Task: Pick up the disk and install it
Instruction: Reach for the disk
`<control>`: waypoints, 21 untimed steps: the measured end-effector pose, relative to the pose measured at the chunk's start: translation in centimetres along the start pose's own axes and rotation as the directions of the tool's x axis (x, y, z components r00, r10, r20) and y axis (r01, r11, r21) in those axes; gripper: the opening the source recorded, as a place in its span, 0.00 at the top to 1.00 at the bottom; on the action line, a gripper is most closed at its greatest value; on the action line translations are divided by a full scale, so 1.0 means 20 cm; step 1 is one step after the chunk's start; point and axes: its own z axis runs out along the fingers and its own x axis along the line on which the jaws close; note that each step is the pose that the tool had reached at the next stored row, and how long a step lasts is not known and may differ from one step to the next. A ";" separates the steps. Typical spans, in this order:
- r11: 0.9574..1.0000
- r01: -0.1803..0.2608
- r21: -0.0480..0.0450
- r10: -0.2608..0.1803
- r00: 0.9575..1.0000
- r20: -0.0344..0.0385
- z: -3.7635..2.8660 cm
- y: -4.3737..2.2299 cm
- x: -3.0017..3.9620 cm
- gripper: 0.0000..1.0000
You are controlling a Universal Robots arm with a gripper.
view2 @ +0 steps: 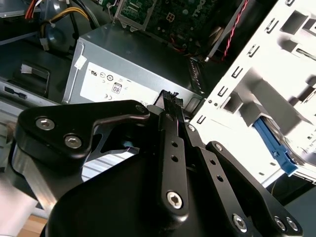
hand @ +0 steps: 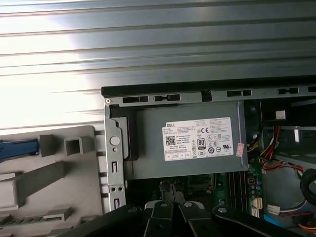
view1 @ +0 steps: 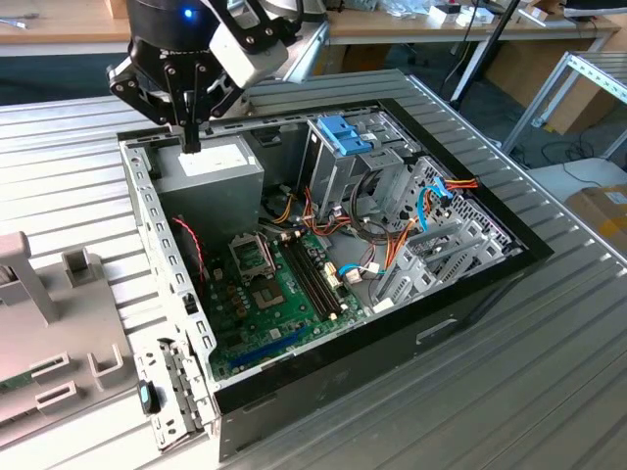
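Observation:
My gripper (view1: 192,145) hangs over the back corner of the open computer case (view1: 162,245), just above the grey power supply (view1: 211,176). Its black fingers (view2: 170,106) are shut together with nothing between them. The disk lies in a light grey holder beside the case. In the second wrist view its light-blue rail (view2: 274,145) shows, with a strip of grey metal next to it. In the first wrist view the end of that blue rail (hand: 17,149) shows in the holder. The gripper is apart from the disk.
Inside the case are a green motherboard (view1: 284,284), bundles of coloured cables (view1: 431,211) and a metal drive cage (view1: 338,171) with a small blue latch (view1: 343,135) on top. The grey holder (view1: 59,323) sits on the ribbed metal table (view1: 509,392) at the exterior view's left.

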 end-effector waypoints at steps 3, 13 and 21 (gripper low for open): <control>1.000 0.000 0.000 0.000 1.000 0.000 0.000 -0.001 0.009 0.89; 1.000 0.000 0.000 0.000 1.000 0.000 -0.002 -0.005 0.062 0.89; 1.000 0.000 0.000 0.000 1.000 0.000 -0.003 -0.007 0.098 0.89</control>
